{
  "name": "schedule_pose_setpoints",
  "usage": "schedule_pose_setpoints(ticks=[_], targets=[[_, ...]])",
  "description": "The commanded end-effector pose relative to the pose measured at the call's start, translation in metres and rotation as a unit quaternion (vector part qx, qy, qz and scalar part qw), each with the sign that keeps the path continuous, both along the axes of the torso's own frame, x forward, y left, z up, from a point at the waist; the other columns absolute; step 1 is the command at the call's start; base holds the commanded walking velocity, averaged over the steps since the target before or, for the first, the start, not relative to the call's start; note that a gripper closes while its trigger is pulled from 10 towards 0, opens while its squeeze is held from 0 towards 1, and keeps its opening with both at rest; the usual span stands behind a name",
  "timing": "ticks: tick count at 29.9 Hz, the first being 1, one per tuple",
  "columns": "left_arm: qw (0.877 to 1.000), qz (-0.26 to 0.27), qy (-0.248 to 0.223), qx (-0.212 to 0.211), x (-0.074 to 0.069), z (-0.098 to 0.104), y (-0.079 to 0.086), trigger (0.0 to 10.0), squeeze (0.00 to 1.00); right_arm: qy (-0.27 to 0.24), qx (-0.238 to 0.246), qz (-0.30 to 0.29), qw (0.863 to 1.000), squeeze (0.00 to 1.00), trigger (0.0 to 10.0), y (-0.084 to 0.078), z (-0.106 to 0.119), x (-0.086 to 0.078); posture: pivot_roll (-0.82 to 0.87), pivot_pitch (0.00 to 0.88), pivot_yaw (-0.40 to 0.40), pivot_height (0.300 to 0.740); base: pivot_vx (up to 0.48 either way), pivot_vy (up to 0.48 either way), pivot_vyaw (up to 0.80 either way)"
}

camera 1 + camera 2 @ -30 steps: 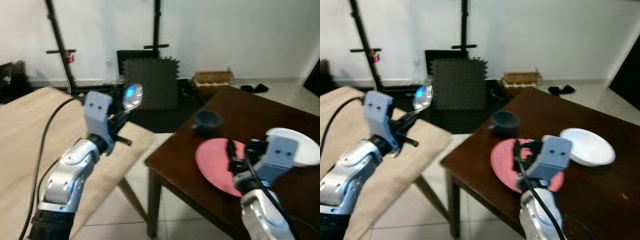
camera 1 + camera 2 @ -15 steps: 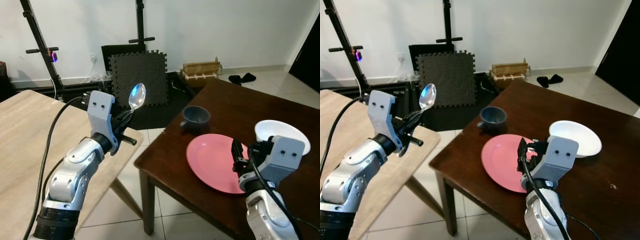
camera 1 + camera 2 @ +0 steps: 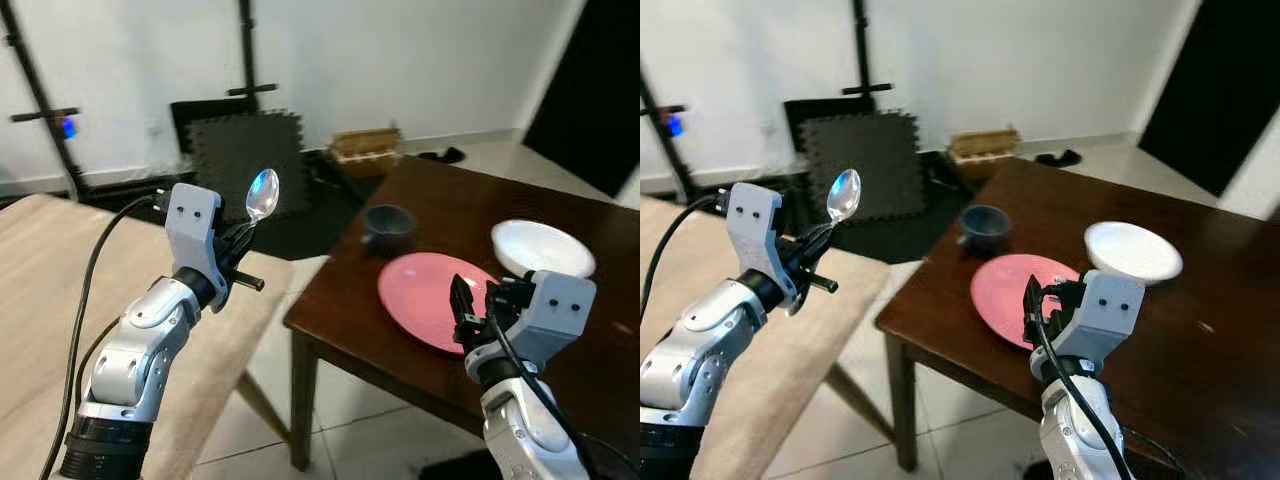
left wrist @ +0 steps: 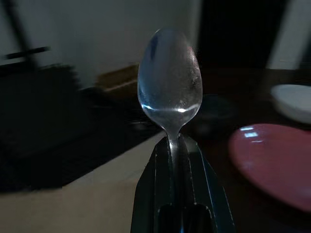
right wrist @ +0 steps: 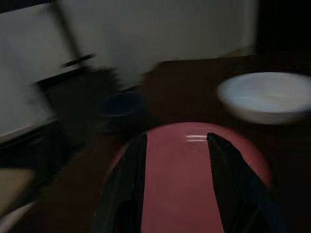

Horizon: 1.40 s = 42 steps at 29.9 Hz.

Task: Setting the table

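From my head camera, the whole scene has slid since half a second ago: a dark doorway now shows at the far right and the dark wooden table (image 3: pixel 560 200) sits more squarely before me. That is my own turning, not the dishes moving. The pink plate (image 3: pixel 425 290), the dark blue cup (image 3: pixel 388 222) behind it and the white bowl (image 3: pixel 543 247) to its right keep the same places relative to each other. I judge that I am lining up with the place setting, so the spoon can soon go down beside the plate.

My left gripper (image 3: pixel 238 238) is raised over the edge of the light wooden table (image 3: pixel 40 300), well apart from the dark one, with the spoon (image 3: pixel 262 194) standing upright from it. My right gripper (image 3: pixel 462 305) hovers near the plate's near edge.

In the left wrist view, my fingers (image 4: pixel 146 194) are pressed together on the spoon's handle, bowl end up, with the plate beyond.

In the right wrist view, which is dim and blurred, my fingers (image 5: pixel 129 179) stand spread and seem to hold nothing, with the plate between them and below.
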<state>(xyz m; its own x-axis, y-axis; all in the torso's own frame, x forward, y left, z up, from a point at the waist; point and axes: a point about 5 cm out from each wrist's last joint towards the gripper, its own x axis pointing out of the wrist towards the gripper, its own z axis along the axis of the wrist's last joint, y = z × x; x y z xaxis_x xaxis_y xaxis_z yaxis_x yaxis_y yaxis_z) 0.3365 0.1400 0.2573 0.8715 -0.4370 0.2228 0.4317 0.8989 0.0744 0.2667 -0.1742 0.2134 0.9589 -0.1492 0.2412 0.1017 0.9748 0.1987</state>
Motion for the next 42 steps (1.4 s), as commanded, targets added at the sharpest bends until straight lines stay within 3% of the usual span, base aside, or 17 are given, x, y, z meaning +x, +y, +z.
schedule_pose_setpoints(ticks=[1,33,42], targets=[[1.0,-0.002,0.003,0.004,-0.0002,-0.0019,0.0003,10.0,0.0,0.006,0.001,-0.007,1.0,0.0,10.0,-0.0022,-0.0023,-0.0014,-0.01,0.064,0.053,0.74,0.0,0.0,-0.8],[1.0,0.002,0.001,0.002,0.0012,-0.0021,-0.0005,10.0,0.0,0.004,-0.006,-0.007,1.0,0.0,10.0,-0.003,-0.0009,0.0006,-0.01,0.056,0.046,0.74,0.0,0.0,-0.8],[1.0,0.004,0.002,0.008,0.0019,-0.0037,-0.0031,10.0,0.0,0.003,-0.013,-0.004,1.0,0.0,10.0,-0.0023,-0.0001,0.0008,-0.01,0.06,0.046,0.74,0.0,-0.41,0.0]])
